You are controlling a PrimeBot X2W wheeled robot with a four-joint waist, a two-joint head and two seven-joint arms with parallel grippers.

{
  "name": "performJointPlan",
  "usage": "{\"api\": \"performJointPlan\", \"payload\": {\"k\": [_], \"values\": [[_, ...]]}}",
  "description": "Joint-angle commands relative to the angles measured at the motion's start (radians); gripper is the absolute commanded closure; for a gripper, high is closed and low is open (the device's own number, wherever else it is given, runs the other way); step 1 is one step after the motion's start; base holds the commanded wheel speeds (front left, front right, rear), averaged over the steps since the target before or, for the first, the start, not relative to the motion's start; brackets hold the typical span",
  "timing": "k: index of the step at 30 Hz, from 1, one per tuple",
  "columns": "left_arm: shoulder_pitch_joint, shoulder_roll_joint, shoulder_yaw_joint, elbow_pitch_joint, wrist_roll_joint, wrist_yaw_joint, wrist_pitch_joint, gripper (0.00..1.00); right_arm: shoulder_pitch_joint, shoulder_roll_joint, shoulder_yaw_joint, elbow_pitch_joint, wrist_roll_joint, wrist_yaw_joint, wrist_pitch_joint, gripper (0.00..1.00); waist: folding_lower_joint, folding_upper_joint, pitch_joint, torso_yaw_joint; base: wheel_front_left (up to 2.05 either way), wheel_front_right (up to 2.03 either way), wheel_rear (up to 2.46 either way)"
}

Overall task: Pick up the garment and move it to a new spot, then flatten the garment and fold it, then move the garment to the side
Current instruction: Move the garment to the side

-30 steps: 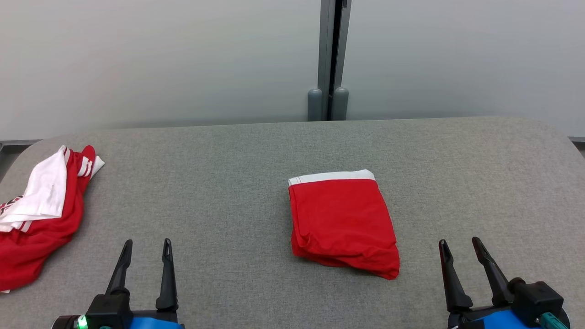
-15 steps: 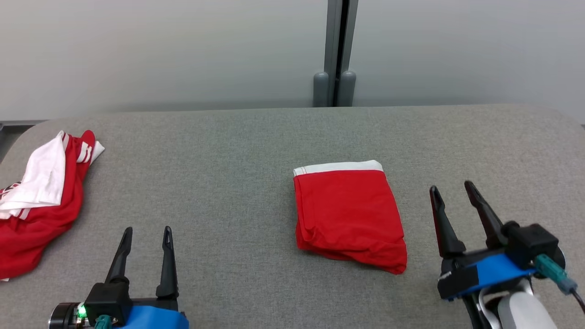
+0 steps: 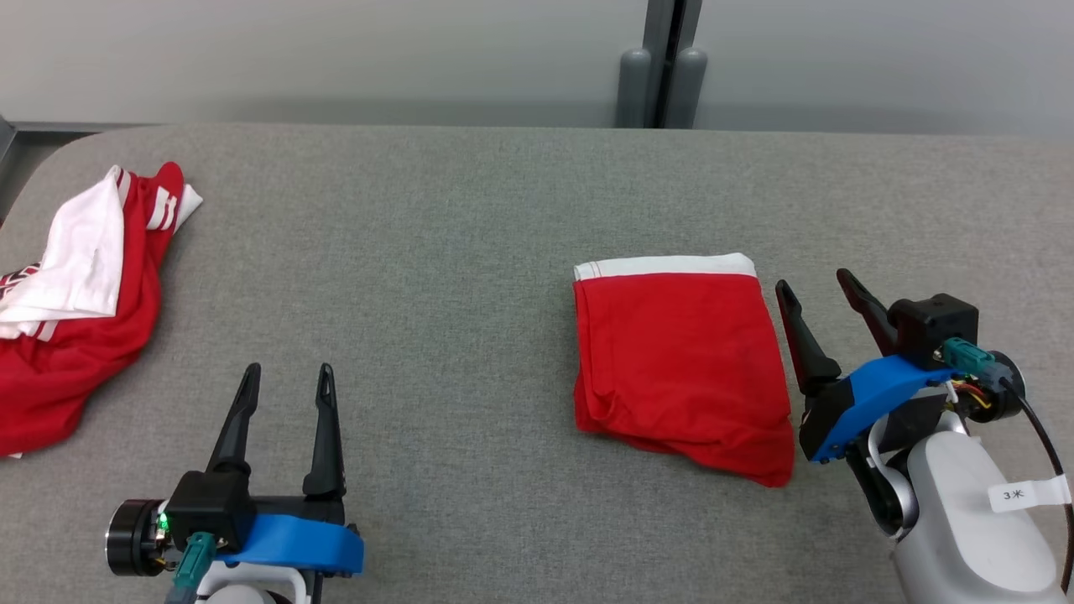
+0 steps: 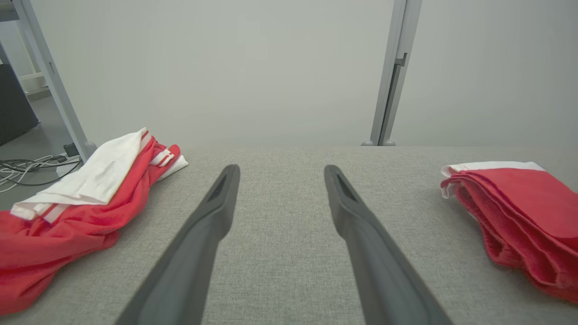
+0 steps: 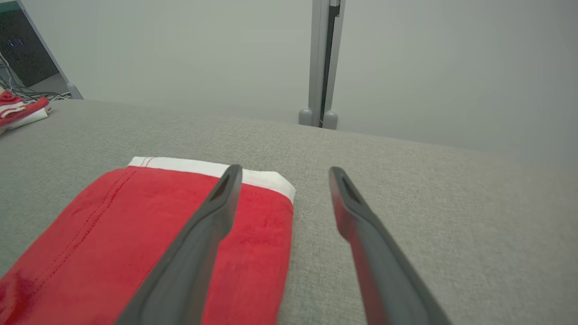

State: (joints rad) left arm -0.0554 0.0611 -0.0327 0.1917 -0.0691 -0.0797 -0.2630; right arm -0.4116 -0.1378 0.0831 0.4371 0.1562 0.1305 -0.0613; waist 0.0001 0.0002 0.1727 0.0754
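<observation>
Right pincer, spread wide, sits beside the folded red cloth; its wrist view shows one finger over it.

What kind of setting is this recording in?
Likely a lab or office test bay: a grey fabric-covered table, plain pale partition panels joined by a grey metal post, and loose cables beside it.

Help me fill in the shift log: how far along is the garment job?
Done: the red garment lies folded into a neat rectangle on the table. In hand: the right tool, open, is at the garment's right edge, one finger over the cloth in the right wrist view, nothing gripped yet. The left tool is open, well apart from it. Left: grasp the garment and move it to the side.
</observation>
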Motion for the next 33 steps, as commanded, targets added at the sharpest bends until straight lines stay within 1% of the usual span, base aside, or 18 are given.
{"api": "performJointPlan", "payload": {"k": [1,12,15,16,19,22,23,24,25,33], "values": [[-0.027,-0.001,-0.005,0.0,-0.003,0.0,-0.002,0.0,-0.031,-0.006,0.0,0.045,-0.002,0.0,0.002,0.0,-0.0001,-0.0002,0.034,0.026,0.0,0.0,0.0],[-0.076,-0.008,-0.021,0.016,-0.016,-0.005,-0.002,0.0,-0.068,0.003,0.015,0.291,0.029,0.0,-0.043,0.0,-0.0001,-0.0002,0.087,0.062,0.0,0.0,0.0],[-0.078,-0.009,-0.02,0.018,-0.016,-0.005,-0.002,0.0,-0.069,0.008,0.016,0.326,0.033,0.0,-0.055,0.0,-0.0001,-0.0002,0.09,0.063,0.0,0.0,0.0],[-0.077,-0.009,-0.021,0.02,-0.016,-0.005,-0.002,0.0,-0.062,0.017,0.025,0.363,0.038,0.0,-0.065,0.0,-0.0001,-0.0002,0.09,0.063,0.0,0.0,0.0],[-0.077,-0.009,-0.024,0.022,-0.016,-0.005,-0.002,0.0,-0.053,0.029,0.042,0.398,0.047,0.0,-0.065,0.0,-0.0001,-0.0002,0.089,0.065,0.0,0.0,0.0],[-0.082,-0.01,-0.026,0.026,-0.017,-0.006,-0.002,0.0,-0.06,0.053,0.096,0.448,0.075,0.002,-0.059,0.0,-0.0001,-0.0002,0.088,0.066,0.0,0.0,0.0],[-0.084,-0.01,-0.026,0.027,-0.019,-0.006,-0.002,0.0,-0.065,0.06,0.109,0.455,0.09,0.003,-0.059,0.56,-0.0001,-0.0002,0.088,0.066,0.0,0.0,0.0],[-0.084,-0.01,-0.026,0.027,-0.019,-0.006,-0.002,0.0,-0.065,0.06,0.109,0.455,0.09,0.003,-0.059,0.56,-0.0001,-0.0002,0.088,0.066,0.0,0.0,0.0],[-0.086,-0.01,-0.028,0.028,-0.021,-0.006,-0.002,0.0,-0.081,0.062,0.121,0.46,0.109,0.003,-0.073,1.0,-0.0001,-0.0002,0.087,0.066,0.0,0.0,0.0],[-0.07,-0.011,-0.036,0.027,-0.031,0.0,-0.002,0.0,-0.122,0.002,0.127,0.482,0.135,-0.001,-0.137,1.0,-0.0001,-0.0002,0.075,0.063,0.0,0.0,0.0]]}}
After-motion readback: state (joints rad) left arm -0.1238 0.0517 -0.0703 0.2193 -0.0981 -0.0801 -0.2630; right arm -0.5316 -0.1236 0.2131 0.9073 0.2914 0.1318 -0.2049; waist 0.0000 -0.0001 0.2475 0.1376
